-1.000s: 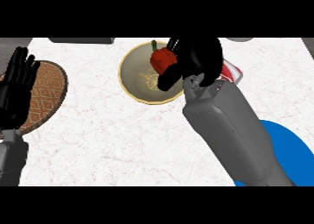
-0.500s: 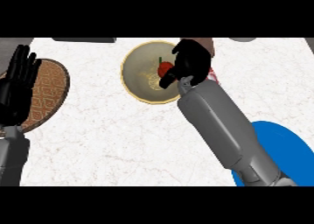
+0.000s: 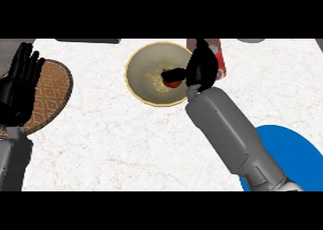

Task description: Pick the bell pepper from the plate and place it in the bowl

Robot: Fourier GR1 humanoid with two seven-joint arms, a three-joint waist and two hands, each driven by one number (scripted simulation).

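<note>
The red bell pepper (image 3: 172, 81) lies inside the beige, yellow-rimmed bowl (image 3: 142, 67) at the counter's far middle, near the bowl's right side. My right hand (image 3: 202, 67) stands edge-on over the bowl's right rim with its fingers straight and pointing away. Its thumb reaches left over the top of the pepper, and the hand reads as open. The blue plate (image 3: 295, 155) sits at the lower right, partly behind my right forearm. At the far left my left hand (image 3: 17, 90) rests open with its fingers up.
A brown woven round mat (image 3: 54, 87) lies under and beside my left hand. A red can-like object (image 3: 221, 63) stands just behind my right hand. Dark grey items (image 3: 87, 41) sit along the far edge. White marble counter spreads across the middle.
My right hand carried the pepper over the bowl, then straightened its fingers and turned edge-on. The pepper now lies in the bowl. The left hand has not moved.
</note>
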